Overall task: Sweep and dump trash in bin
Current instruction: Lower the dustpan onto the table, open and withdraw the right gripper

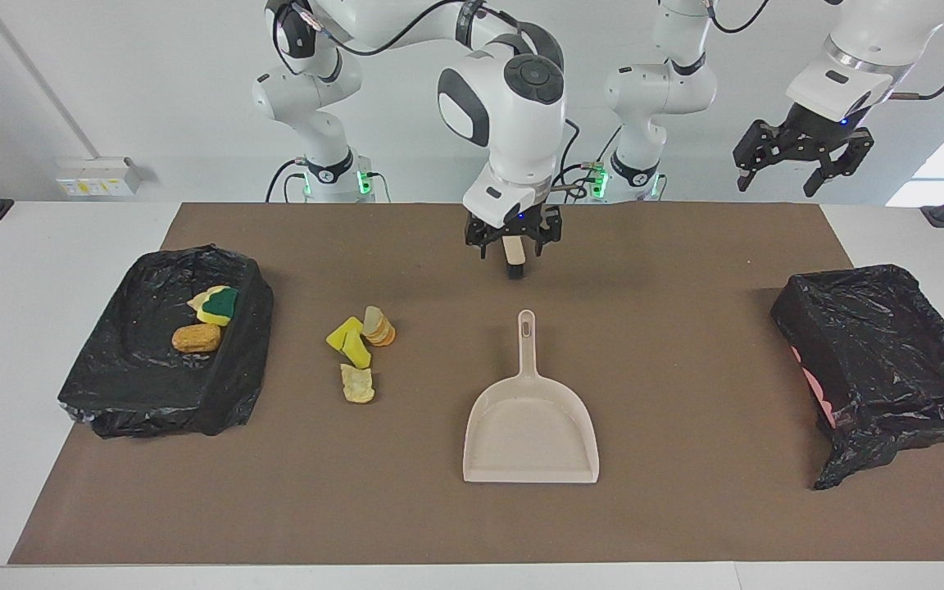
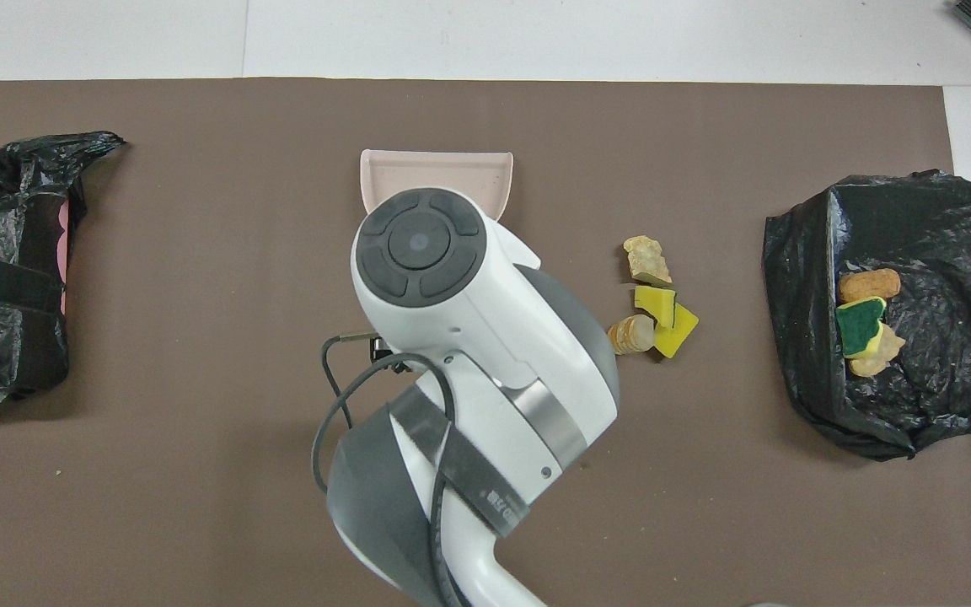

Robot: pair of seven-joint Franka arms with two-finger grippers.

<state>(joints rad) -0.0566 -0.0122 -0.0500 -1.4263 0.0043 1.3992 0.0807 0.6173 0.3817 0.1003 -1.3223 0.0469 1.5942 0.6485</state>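
Facing view shows the right gripper (image 1: 513, 246) open, over the mat near the dustpan (image 1: 531, 426) handle. Trash (image 1: 359, 348) lies beside the bin (image 1: 162, 385), which holds more scraps. Left gripper (image 1: 801, 160) waits raised, fingers spread, holding nothing

Table (image 1: 46, 246) under brown mat (image 1: 685, 508)

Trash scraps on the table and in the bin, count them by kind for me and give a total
Yellow sponge chunks: 3, two on the mat, one green-backed in the bin
Bread-like lumps: 3, one on the mat, two in the bin
Cracker stacks: 1, on the mat
Total: 7
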